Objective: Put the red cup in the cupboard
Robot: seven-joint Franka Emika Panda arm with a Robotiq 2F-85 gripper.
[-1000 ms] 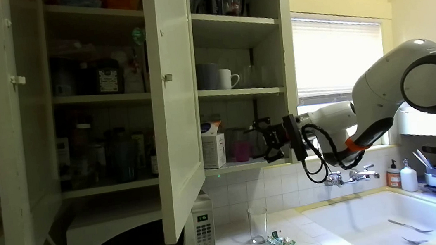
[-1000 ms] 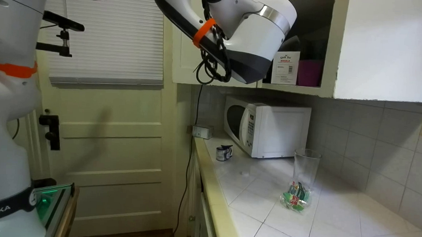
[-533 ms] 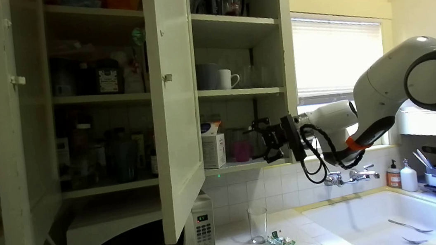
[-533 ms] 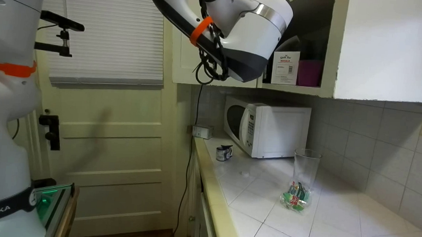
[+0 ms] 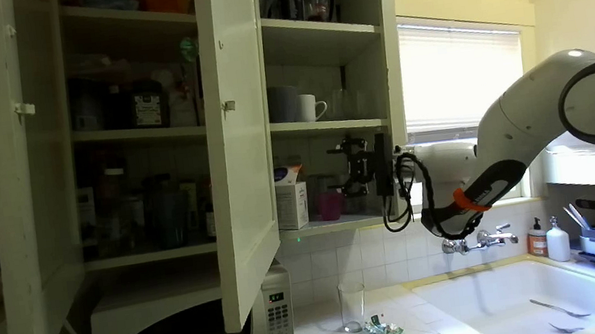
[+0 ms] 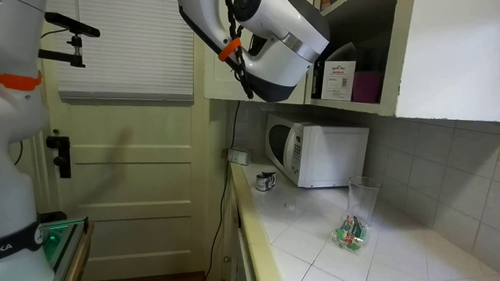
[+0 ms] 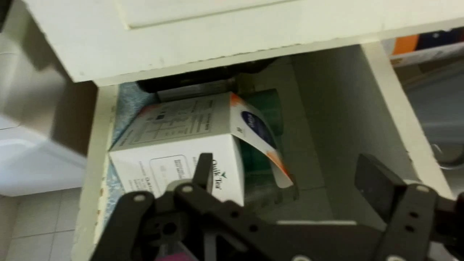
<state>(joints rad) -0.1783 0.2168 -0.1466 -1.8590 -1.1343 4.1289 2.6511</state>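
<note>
Claw (image 5: 336, 169) spread wide, nothing held. In an exterior view the red cup (image 5: 331, 207) stands upright on the cupboard's (image 5: 392, 64) bottom shelf (image 5: 333, 226), just below and left of the claw; contact unclear. Placement looks done; retreating rightward should spare the cup.

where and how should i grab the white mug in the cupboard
Probably by the handle, coming from the open front of the cupboard: the white mug stands upright, its handle jutting toward the window blind, while a dark grey vessel crowds its opposite side.
</note>
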